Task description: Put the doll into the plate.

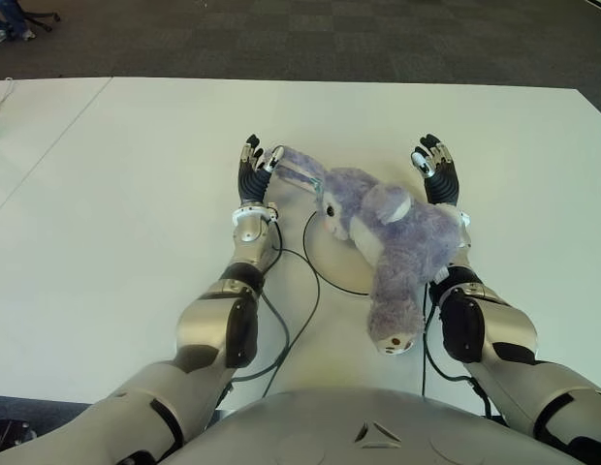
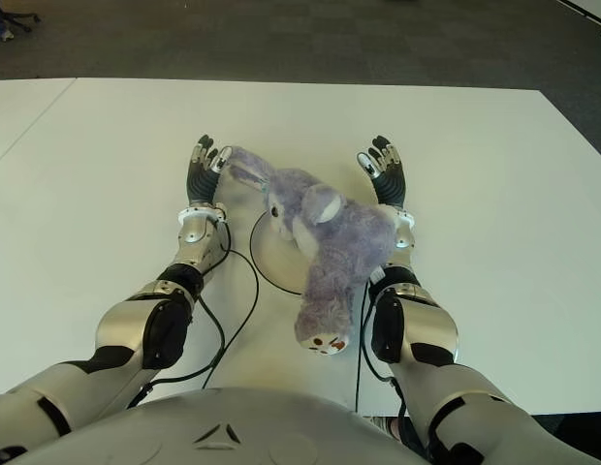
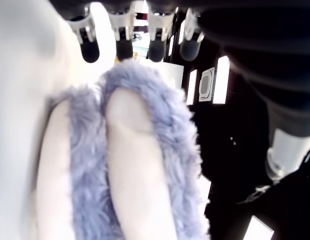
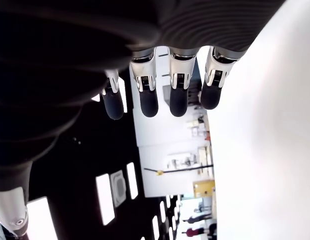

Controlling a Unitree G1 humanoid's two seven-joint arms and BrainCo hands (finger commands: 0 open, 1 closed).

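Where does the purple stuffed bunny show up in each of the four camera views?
Left eye view: doll centre-right, over the plate.
Right eye view: doll at centre.
Left wrist view: only its ears, filling the lower middle.
Right wrist view: not in it.
Shared landmark: the left hand beside the ears.

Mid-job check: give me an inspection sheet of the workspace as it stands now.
Surface: white table, bare around the work area.
Job's things: purple doll lies partly over the plate; its lower end hangs past the rim toward the robot.
Clutter: nothing seen.
Hands: left hand open, beside the doll's ear, not gripping; right hand open, empty, on the doll's right.
Cables: black cable runs across the table from the left forearm.
Surroundings: dark carpet beyond the table.
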